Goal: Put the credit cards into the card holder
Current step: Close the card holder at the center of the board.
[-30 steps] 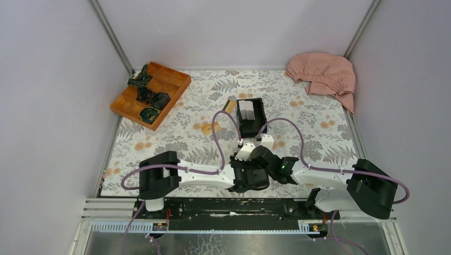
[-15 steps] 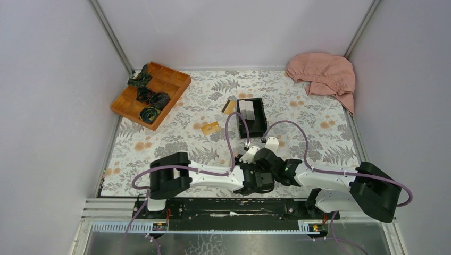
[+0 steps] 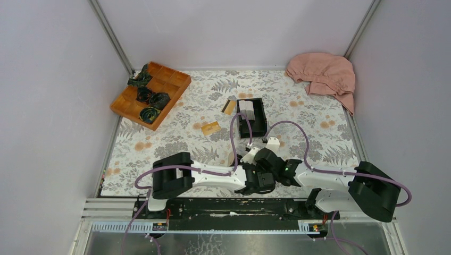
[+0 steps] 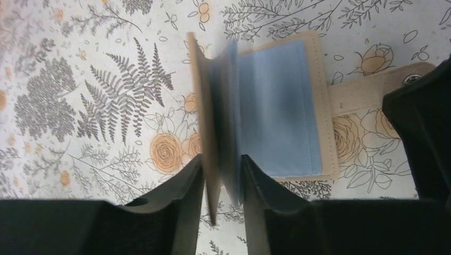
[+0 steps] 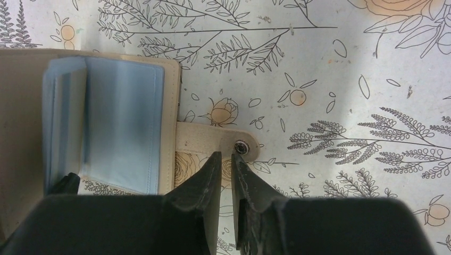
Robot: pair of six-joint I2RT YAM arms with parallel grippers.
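The tan card holder (image 4: 276, 106) lies open on the floral cloth, its blue sleeves facing up. My left gripper (image 4: 222, 159) is opening around its raised tan flap and some blue sleeves, which stand upright. The holder also shows in the right wrist view (image 5: 122, 122). My right gripper (image 5: 226, 155) is shut, its tips against the snap tab (image 5: 213, 139). In the top view both grippers meet near the table's near edge and hide the holder. One orange credit card (image 3: 211, 127) lies flat to the far left of them. A second card (image 3: 229, 106) leans beside the black box.
A black open-topped box (image 3: 251, 118) stands just beyond the grippers. A wooden divided tray (image 3: 175, 79) with dark bundles sits at the back left. A pink cloth (image 3: 323, 73) lies at the back right. Purple cables loop over both arms.
Both grippers have shifted toward the near edge and a little right, staying together. The left elbow now sits further right. The cards have not moved.
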